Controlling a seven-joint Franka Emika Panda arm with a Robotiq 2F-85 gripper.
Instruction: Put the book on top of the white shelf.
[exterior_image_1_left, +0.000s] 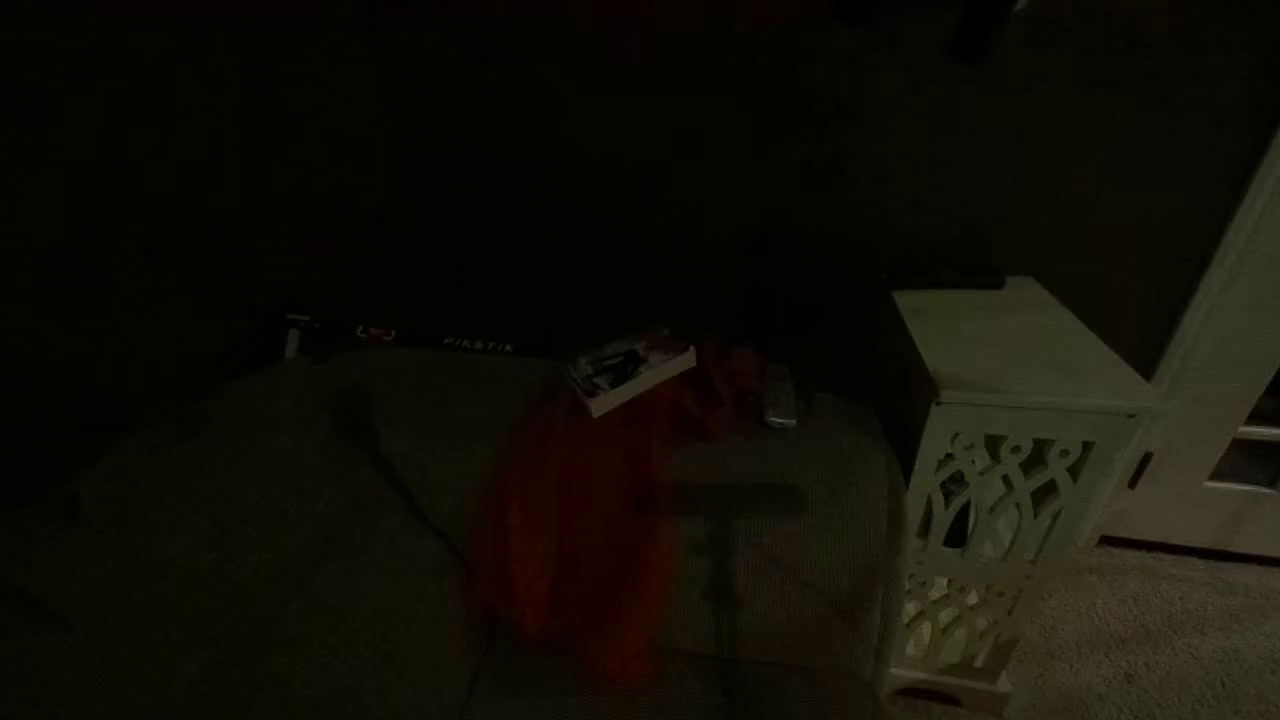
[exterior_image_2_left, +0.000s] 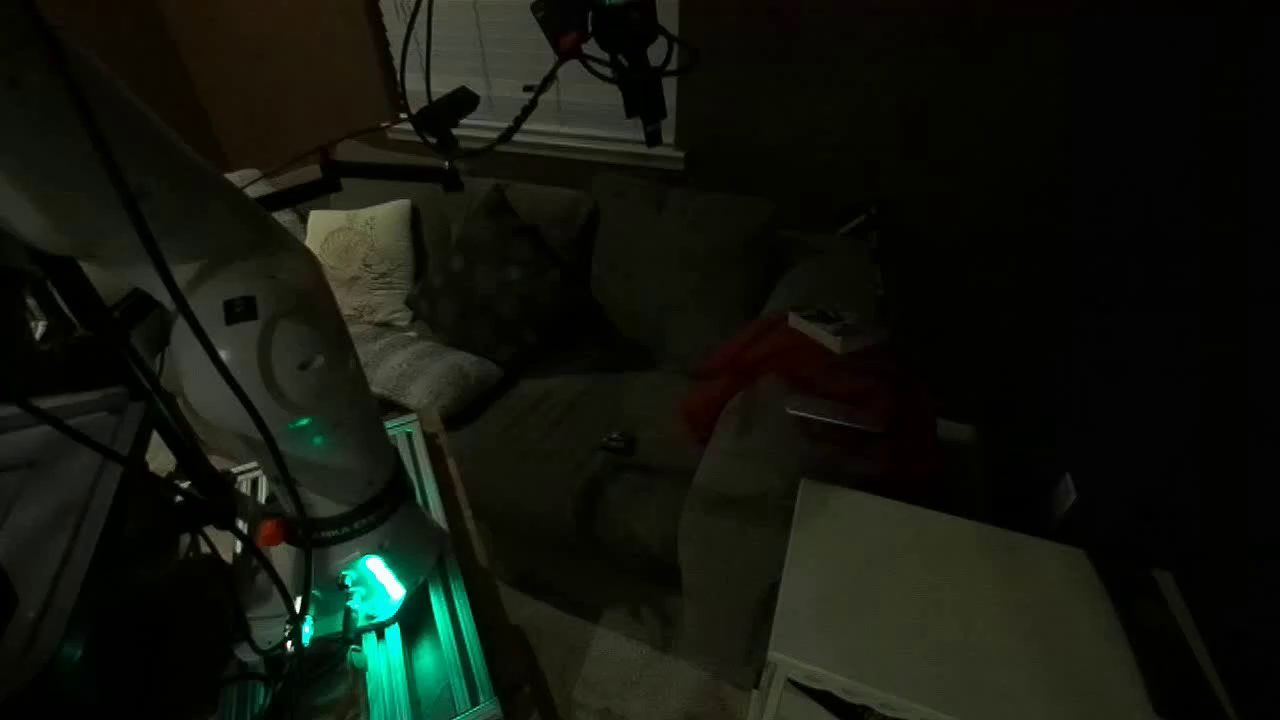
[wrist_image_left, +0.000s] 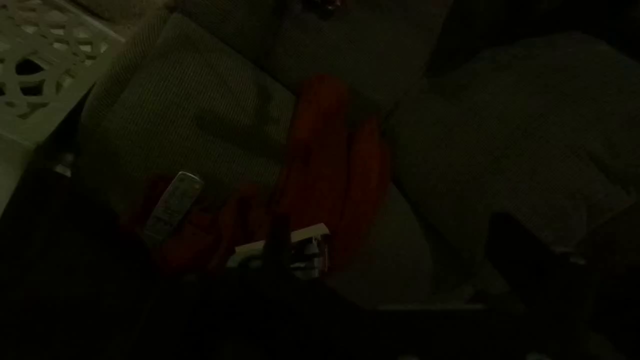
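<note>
Gripper (wrist_image_left: 392, 237) poised well above the sofa (wrist_image_left: 180, 110), fingers (wrist_image_left: 507, 237) spread wide and holding nothing, presumably so they can straddle the book (wrist_image_left: 310, 250). In the wrist view that book shows partly behind one finger rather than centred in the gap, so a sideways correction seems due before descending. It lies flat on the red cloth (wrist_image_left: 320, 150), draped over what looks like the armrest (exterior_image_2_left: 740, 470); the folds might shift or get pinched in a grasp. A remote control (wrist_image_left: 175, 205) lies near but apart. Farther out, beside the sofa, stands the white shelf (exterior_image_1_left: 1030, 350), its flat top the goal. In an exterior view the arm (exterior_image_2_left: 280, 340) leans up from its green-lit base (exterior_image_2_left: 405, 535) and out of frame, while the gripper hangs nose-down in front of the window blinds (exterior_image_2_left: 480, 60), a height likely chosen for lining up
</note>
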